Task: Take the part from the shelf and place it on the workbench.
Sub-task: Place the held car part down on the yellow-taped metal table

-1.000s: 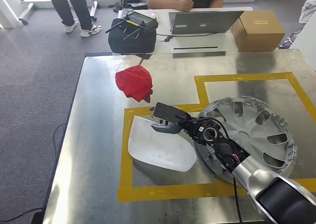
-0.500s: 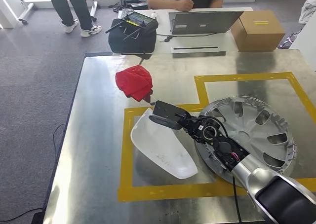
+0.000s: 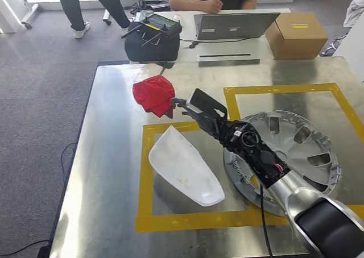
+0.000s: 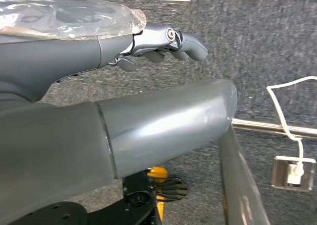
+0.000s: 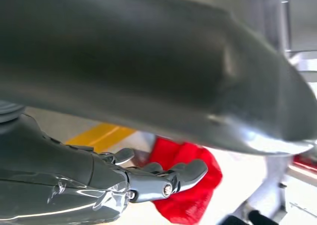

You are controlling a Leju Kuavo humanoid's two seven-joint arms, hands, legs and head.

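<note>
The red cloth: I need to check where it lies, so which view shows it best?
The head view: the whole red cloth lies on the workbench, outside the yellow tape. The right wrist view shows part, beyond the right hand.

Head view high, facing down; right wrist view close, blurred; both share red cloth (image 3: 154, 95).

Grey carpet (image 3: 42, 87), white desk (image 3: 189, 33) behind

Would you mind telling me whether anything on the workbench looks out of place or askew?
The white part lies askew inside the yellow tape outline, one end close to the tape. A crumpled red cloth sits loose just outside it, near the right hand. The hubcap overlaps the tape.
</note>
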